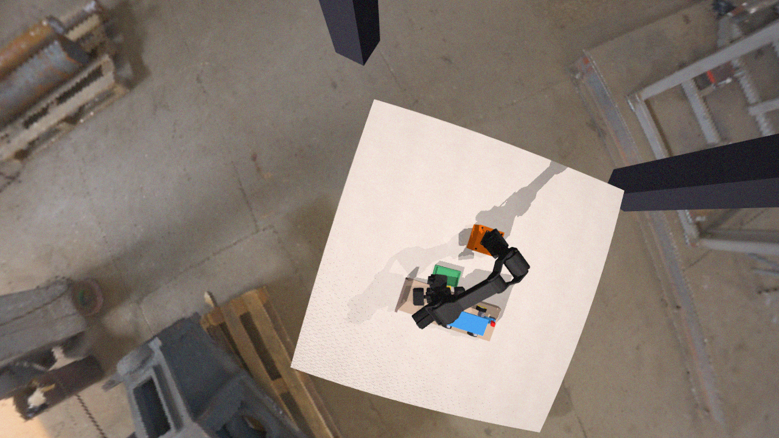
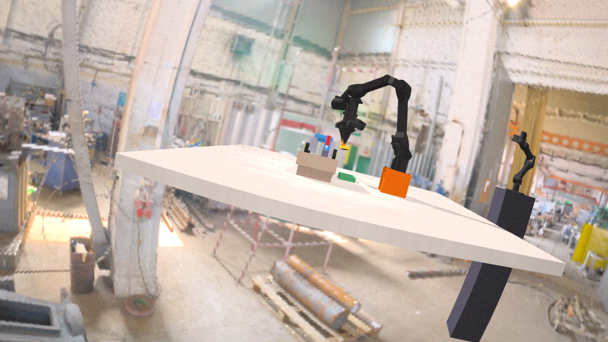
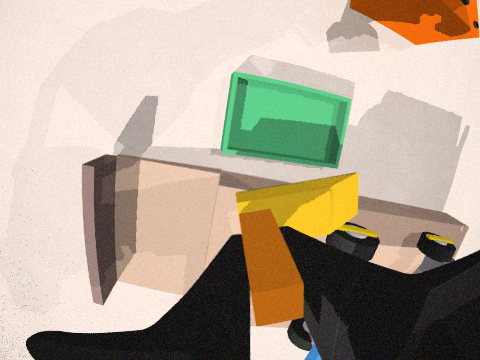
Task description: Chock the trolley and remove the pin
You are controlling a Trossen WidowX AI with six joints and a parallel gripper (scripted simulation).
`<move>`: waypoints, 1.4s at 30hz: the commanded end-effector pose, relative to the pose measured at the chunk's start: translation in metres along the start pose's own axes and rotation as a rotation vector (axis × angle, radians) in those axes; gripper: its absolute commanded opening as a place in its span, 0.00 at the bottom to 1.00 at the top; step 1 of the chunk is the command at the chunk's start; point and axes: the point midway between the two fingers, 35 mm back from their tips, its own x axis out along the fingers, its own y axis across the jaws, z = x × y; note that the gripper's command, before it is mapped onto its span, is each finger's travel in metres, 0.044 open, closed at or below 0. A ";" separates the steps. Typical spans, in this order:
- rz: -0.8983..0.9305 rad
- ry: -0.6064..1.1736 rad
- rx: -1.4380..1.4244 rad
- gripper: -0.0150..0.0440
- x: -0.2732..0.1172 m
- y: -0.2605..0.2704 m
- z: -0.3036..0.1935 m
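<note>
My gripper (image 2: pixel 343 142) (image 3: pixel 260 240) is shut on the orange handle of the yellow chock (image 2: pixel 344 147) (image 3: pixel 315 210). The chock hangs in the air, and in the wrist view it overlaps the tray-side edge of the ramp (image 2: pixel 316 163) (image 3: pixel 165 225), left of the trolley's near wheels. The trolley (image 1: pixel 471 322) (image 2: pixel 319 137) has a blue top and stands on the ramp; the wrist view shows a yellow-marked wheel (image 3: pixel 352 250). The stop pin's red head (image 1: pixel 493 323) (image 2: pixel 328 139) is at the trolley's uphill end. The green tray (image 1: pixel 446 274) (image 2: pixel 347 177) (image 3: pixel 228 115) is empty. The chock's black underside is hidden.
The arm's orange base (image 1: pixel 479 239) (image 2: pixel 393 183) (image 3: pixel 425 22) stands beyond the tray. An upright end wall (image 3: pixel 100 230) closes the ramp's downhill end. The pale table (image 2: pixel 255 191) carries these things. A second arm (image 2: pixel 525 157) stands on a dark pillar in the background.
</note>
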 end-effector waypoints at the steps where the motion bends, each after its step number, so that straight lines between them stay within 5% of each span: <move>1: -0.009 0.009 0.136 0.25 -0.001 0.001 -0.001; 7: -0.021 0.013 0.327 0.25 -0.001 0.001 -0.001; 28: -0.021 0.016 0.339 0.25 0.005 0.014 -0.028; 42: -0.021 0.016 0.339 0.25 0.043 0.014 -0.028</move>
